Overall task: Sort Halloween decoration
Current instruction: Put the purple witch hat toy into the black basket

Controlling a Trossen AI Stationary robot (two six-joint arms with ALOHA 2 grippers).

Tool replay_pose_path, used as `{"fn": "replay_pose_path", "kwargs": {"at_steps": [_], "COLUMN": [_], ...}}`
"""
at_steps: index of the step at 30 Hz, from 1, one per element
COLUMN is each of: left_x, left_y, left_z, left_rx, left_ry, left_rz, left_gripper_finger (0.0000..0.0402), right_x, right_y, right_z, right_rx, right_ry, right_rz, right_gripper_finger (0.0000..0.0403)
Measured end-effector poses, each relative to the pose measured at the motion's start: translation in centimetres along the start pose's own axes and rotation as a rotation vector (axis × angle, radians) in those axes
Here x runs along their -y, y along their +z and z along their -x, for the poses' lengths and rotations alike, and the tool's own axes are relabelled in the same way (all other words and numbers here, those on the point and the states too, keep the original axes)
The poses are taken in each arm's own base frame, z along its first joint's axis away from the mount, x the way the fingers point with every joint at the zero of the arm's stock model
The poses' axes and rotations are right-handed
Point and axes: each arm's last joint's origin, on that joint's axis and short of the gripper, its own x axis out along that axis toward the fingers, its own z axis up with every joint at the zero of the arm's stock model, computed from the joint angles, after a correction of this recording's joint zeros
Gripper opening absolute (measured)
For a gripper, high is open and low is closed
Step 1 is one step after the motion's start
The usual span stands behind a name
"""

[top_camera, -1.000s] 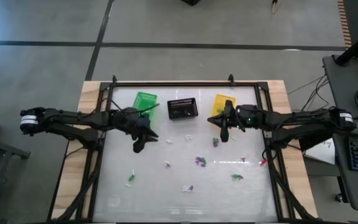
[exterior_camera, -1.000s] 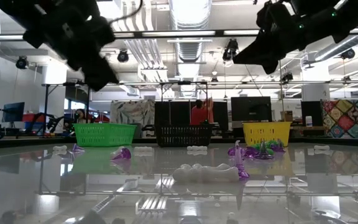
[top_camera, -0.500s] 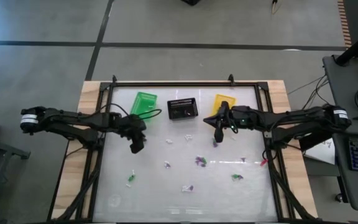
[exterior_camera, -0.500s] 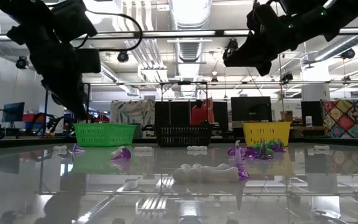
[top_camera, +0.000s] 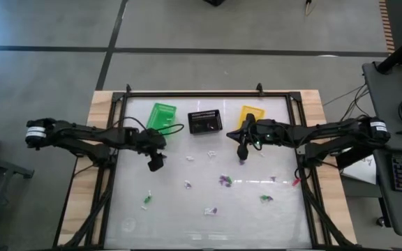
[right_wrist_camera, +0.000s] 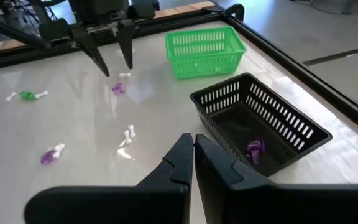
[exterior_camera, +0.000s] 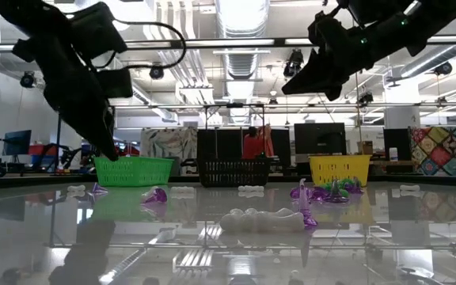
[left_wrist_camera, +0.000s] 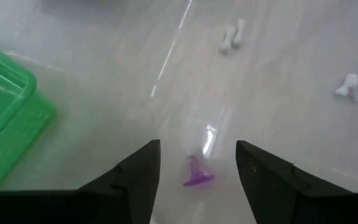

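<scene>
- Halloween decoration pieces (top_camera: pixel 223 180) lie scattered over the pale table (top_camera: pixel 285 209): small white, purple and green trinkets, most of them in the middle and nearer half, well apart from one another.
- One purple trinket (left_wrist_camera: pixel 197 173) sits on the table directly below the left hand (left_wrist_camera: pixel 194 163), in the gap between its two dark fingers (left_wrist_camera: pixel 138 177); nothing is gripped, and the fingers stand wide apart on either side of it.
- In the right wrist view the same purple trinket (right_wrist_camera: pixel 117 88) shows just under the left hand's tips (right_wrist_camera: pixel 114 62), near the green basket (right_wrist_camera: pixel 205 50).
- From above, the left hand (top_camera: pixel 156 164) hangs beside the green basket (top_camera: pixel 161 115), toward the table's middle.
- A white bone-shaped piece (left_wrist_camera: pixel 231 35) and a white-and-purple piece (left_wrist_camera: pixel 353 86) lie farther off from the left hand.
- Right hand (right_wrist_camera: pixel 193 152) has its fingers pressed together with nothing between them; it hovers between the black basket (top_camera: pixel 204 122) and the yellow basket (top_camera: pixel 250 115), on their near side.
- Inside the black basket (right_wrist_camera: pixel 263 121) lies a purple trinket (right_wrist_camera: pixel 254 149).
- A little white shows inside the green basket (left_wrist_camera: pixel 5 118), possibly another trinket, though the view is too poor to be sure.
</scene>
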Motion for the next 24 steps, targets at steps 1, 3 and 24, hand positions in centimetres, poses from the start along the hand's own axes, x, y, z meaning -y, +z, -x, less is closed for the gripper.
{"fn": "replay_pose_path", "kwargs": {"at_steps": [1, 3, 24], "left_x": [0.0, 0.0, 0.6], "left_y": [-0.1, -0.3, -1.3], "left_z": [-0.3, -0.8, -4.0], "left_rx": [-0.018, -0.051, -0.193], "left_ry": [0.005, 0.013, 0.047], "left_rz": [-0.001, -0.001, -0.014], "left_gripper_finger": [0.0192, 0.019, 0.0126], "right_x": [0.0, 0.0, 0.0], "right_y": [0.0, -0.1, -0.2], "right_z": [-0.1, -0.1, -0.1], "right_rx": [-0.002, -0.008, -0.009], "right_ry": [0.0, -0.001, 0.0], "right_rz": [0.002, 0.002, -0.014], "right_gripper_finger": [0.0009, 0.0009, 0.0009]}}
